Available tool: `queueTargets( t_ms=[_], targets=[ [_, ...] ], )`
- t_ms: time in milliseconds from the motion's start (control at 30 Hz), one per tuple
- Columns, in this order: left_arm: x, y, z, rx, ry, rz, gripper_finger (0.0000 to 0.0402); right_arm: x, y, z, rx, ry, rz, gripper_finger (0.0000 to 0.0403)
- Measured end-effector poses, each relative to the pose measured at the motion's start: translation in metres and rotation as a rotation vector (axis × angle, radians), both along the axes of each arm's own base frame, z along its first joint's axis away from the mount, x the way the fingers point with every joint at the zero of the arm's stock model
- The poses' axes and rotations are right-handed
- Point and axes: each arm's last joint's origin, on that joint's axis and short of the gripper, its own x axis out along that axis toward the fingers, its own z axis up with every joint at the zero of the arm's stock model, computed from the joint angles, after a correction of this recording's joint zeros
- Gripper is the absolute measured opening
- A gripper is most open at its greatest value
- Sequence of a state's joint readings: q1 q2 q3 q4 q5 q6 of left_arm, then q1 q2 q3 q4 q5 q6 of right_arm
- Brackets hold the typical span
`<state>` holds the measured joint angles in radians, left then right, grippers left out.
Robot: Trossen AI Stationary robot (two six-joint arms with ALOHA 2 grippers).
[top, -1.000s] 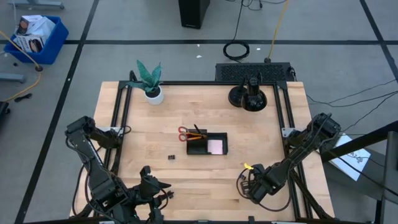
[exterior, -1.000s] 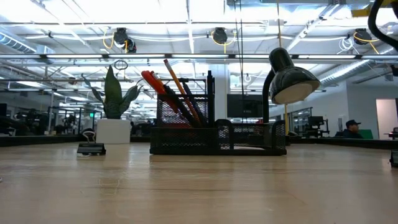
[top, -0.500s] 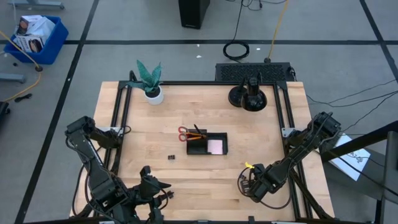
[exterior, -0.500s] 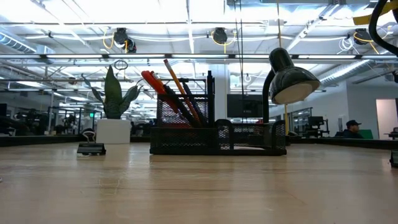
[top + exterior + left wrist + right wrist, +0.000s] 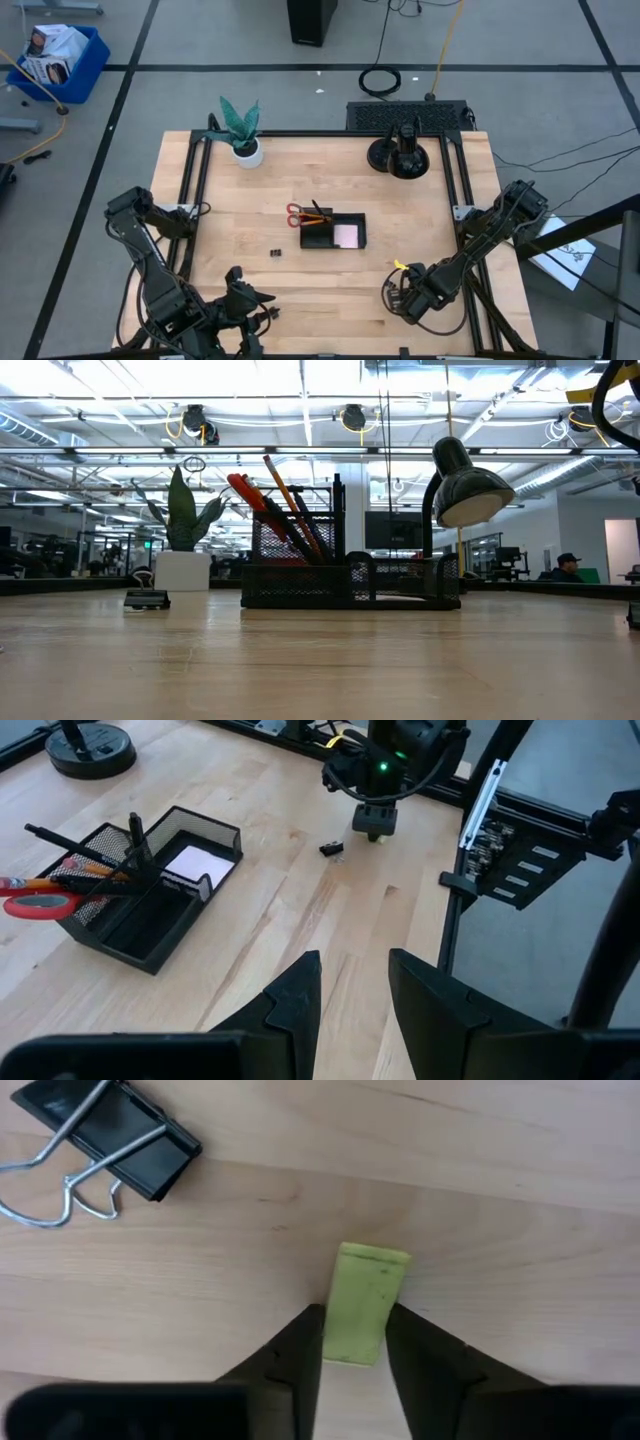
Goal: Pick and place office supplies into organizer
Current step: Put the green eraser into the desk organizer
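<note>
While most of the stock already sits in the black mesh organizer (image 5: 333,231) at mid-table, three loose items remain on the wood.

Stowed: red-handled scissors (image 5: 295,214), an orange pencil (image 5: 316,216) and black pens (image 5: 82,844) stand leaning in the tall compartment; a pale pink sticky-note pad (image 5: 346,235) lies flat in the low tray.

Outstanding: one binder clip (image 5: 276,252) just left of the organizer; a second binder clip (image 5: 108,1128) and a yellow-green eraser-like block (image 5: 363,1304) near the front right of the table.

Item in hand: the yellow-green block lies flat on the table beneath the right gripper (image 5: 355,1350). Its long axis runs straight along the gripper's line of sight, one short end tucked between the fingers, the other pointing away from the wrist. The fingers flank its two long sides and appear to touch them; judged a grasp just forming across the short width, block not yet lifted. The second clip lies near it, apart, wire handles splayed outward.

Left gripper (image 5: 352,985): parked at the front left edge, fingers parted, empty.

Not stock: potted plant (image 5: 241,130), desk lamp (image 5: 402,150).

Estimate: over half done.
</note>
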<state>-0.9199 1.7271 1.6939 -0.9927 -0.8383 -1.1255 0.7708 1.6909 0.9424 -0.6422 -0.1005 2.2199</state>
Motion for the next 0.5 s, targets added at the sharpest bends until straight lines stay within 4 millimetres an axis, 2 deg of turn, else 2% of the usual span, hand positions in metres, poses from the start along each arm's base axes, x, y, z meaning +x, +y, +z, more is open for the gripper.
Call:
queueTargets(
  t_ms=[233, 500],
  targets=[
    [0.0, 0.0, 0.0, -0.001, -0.001, 0.001, 0.0124, 0.0002, 0.0002, -0.0001, 0.001, -0.006, 0.035, 0.0045],
    [-0.0001, -0.0001, 0.0, -0.001, -0.001, 0.0, 0.0124, -0.0005, -0.0002, 0.005, 0.016, -0.026, 0.067, 0.0036]
  ],
)
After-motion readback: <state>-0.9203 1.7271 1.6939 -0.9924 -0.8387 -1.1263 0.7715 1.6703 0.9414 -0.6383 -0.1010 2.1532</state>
